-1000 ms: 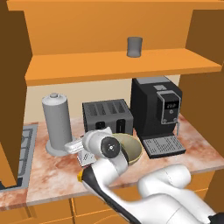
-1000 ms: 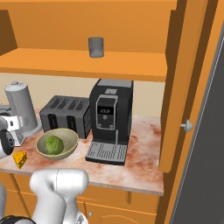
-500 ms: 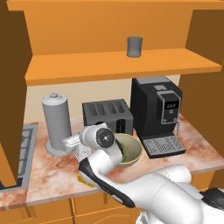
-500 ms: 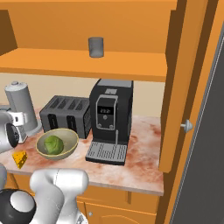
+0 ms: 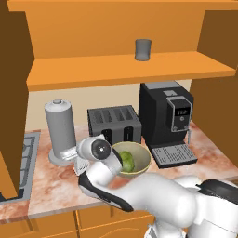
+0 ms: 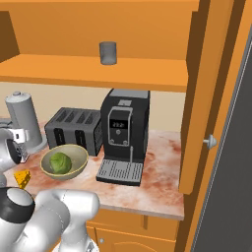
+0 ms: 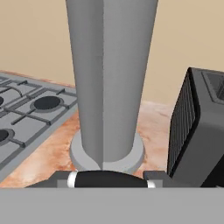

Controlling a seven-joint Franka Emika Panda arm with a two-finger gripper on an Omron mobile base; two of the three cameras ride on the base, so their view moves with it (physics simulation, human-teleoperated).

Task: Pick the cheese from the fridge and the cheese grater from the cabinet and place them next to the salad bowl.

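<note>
the cabinet (image 5: 125,69) fills the upper half of the left base frame, a dark cup (image 5: 142,49) alone on its shelf. the salad bowl (image 6: 64,161) sits at centre left of the right base frame, the cheese (image 6: 21,177) already just beside it at lower left. the gripper (image 5: 73,155), left of centre in the left base frame, holds what looks like the cheese grater, though whether its jaws clamp it i cannot tell. judged best: lower the grater upright onto bare counter (image 5: 46,186) beside the bowl, clear of the grey cylinder (image 7: 109,83) and toaster (image 5: 114,122).
</note>
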